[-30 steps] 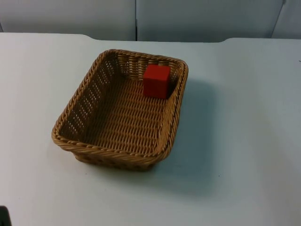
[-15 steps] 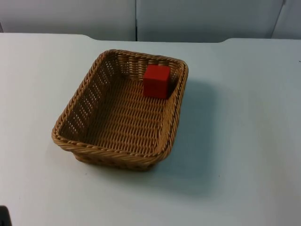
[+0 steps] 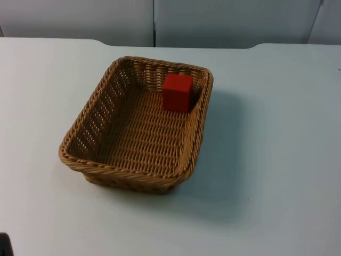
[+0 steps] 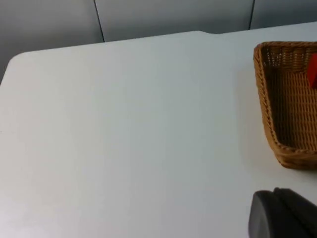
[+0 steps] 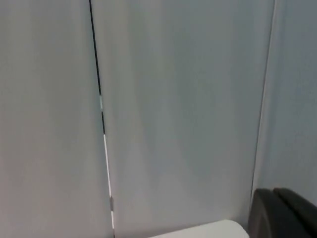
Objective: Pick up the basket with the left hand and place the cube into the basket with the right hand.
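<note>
A: In the top view, where do things sit?

B: The basket (image 3: 136,125) rests on the white table (image 3: 277,160) a little left of the frame's centre, long side running from lower left to upper right. The red cube (image 3: 177,92) is already inside it, tucked into the upper right corner and touching the woven wall. By my reading the placing is done.

A: How would they handle?

B: The basket looks light and fairly stiff, with a thick braided rim that gives good purchase; I would pinch the rim on the left long side. The cube looks small, hard and smooth-faced, so it could slide if the basket tilts.

A: Room to move?

B: Bare table lies on every side, widest on the right. The grey wall (image 3: 224,21) runs across the upper edge, close behind the basket.

A: The left wrist view?

B: The basket's near corner, with a sliver of red within. The left gripper (image 4: 282,214) hangs well apart from it over bare table, with only one dark fingertip visible; I cannot tell if it is released or clenched. That arm seems to wait.

A: The right wrist view?

B: The right gripper (image 5: 282,213) faces the wall above a strip of table edge, holding nothing visible; its grip I cannot tell either.
</note>
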You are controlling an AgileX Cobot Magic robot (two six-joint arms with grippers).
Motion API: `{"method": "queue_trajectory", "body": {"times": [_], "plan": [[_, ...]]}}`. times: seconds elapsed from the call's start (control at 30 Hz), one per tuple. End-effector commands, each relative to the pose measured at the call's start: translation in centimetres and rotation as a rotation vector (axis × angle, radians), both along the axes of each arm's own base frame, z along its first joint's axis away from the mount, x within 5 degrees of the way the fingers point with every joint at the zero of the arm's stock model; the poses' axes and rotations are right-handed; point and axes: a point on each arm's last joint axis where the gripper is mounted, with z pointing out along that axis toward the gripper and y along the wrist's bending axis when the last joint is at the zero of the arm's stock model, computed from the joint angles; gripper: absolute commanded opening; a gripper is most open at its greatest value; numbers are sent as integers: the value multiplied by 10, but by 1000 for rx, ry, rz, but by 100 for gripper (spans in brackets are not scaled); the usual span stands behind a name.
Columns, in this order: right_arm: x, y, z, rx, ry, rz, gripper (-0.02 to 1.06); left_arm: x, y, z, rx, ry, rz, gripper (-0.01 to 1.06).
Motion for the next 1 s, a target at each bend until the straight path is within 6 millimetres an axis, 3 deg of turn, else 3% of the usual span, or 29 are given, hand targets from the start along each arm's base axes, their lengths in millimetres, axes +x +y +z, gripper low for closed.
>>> {"method": "queue_trajectory", "body": {"times": [0.0, 0.03, 0.13, 0.17, 0.3, 0.33, 0.47, 0.6, 0.97], "plan": [[-24, 2, -25, -10, -2, -11, 0, 0, -3, -15, 2, 12, -94, 0], [-24, 2, -25, -10, -2, -11, 0, 0, -3, -15, 2, 12, -94, 0], [-42, 14, -58, 44, 63, 108, 0, -4, -3, -19, 20, -8, -146, 0], [-42, 14, -58, 44, 63, 108, 0, -4, -3, -19, 20, -8, -146, 0], [-52, 23, -101, 77, 227, 229, 0, -3, -3, -18, 17, -16, -161, 0], [-52, 23, -101, 77, 227, 229, 0, -3, -3, -18, 17, -16, -161, 0], [-61, 26, -135, 54, 303, 255, 0, 3, -4, -28, 22, 9, -207, 0], [-73, 27, -152, 71, 332, 258, 0, 3, -4, -28, 21, 2, -214, 0], [-68, 27, -171, 92, 445, 257, 0, 7, -5, -31, 21, -7, -214, 0]]}}
